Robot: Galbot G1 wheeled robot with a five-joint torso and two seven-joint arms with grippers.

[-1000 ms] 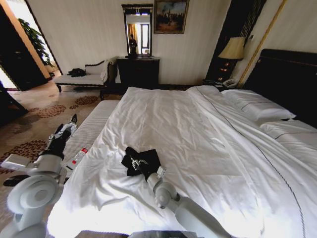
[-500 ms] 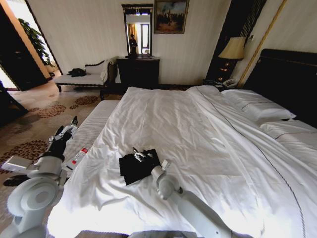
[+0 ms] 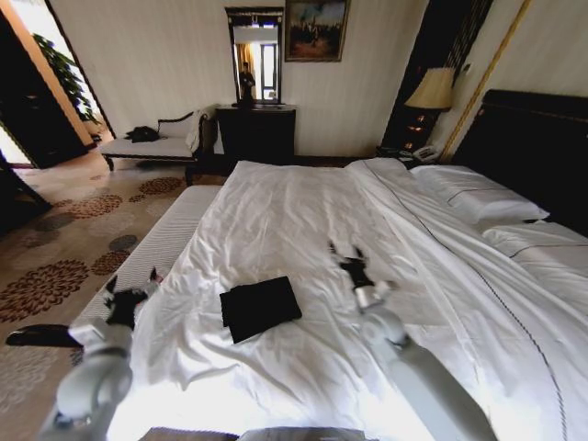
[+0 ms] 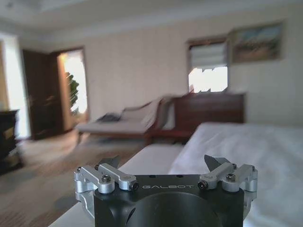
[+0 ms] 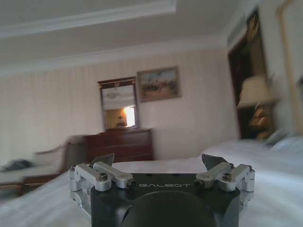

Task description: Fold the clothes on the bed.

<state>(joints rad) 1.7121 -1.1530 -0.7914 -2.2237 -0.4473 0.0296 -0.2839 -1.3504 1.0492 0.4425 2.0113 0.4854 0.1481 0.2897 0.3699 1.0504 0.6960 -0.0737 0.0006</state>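
Note:
The clothes [image 3: 260,308] lie as a flat, dark folded rectangle on the near left part of the bed [image 3: 303,211], with nothing touching them. My right gripper [image 3: 344,257] hangs open above the sheet, to the right of the clothes and well apart from them. In the right wrist view, the right gripper [image 5: 158,160] holds nothing, and the fingers [image 5: 104,159] are spread over the bed [image 5: 265,189]. My left gripper [image 3: 131,283] is open off the bed's left edge, low beside the bench. In the left wrist view, the left gripper [image 4: 162,163] is empty too.
A white-cushioned bench [image 3: 161,243] runs along the bed's left side. Pillows [image 3: 478,197] and a dark headboard [image 3: 537,138] are at the right. A chaise [image 3: 156,142], a dark dresser [image 3: 257,133] and a lamp [image 3: 432,90] stand by the far wall. Patterned carpet covers the floor on the left.
The right gripper let go of the clothes and swung up and to the right. The clothes now lie flat as a rectangle. The left arm dropped lower and nearer.

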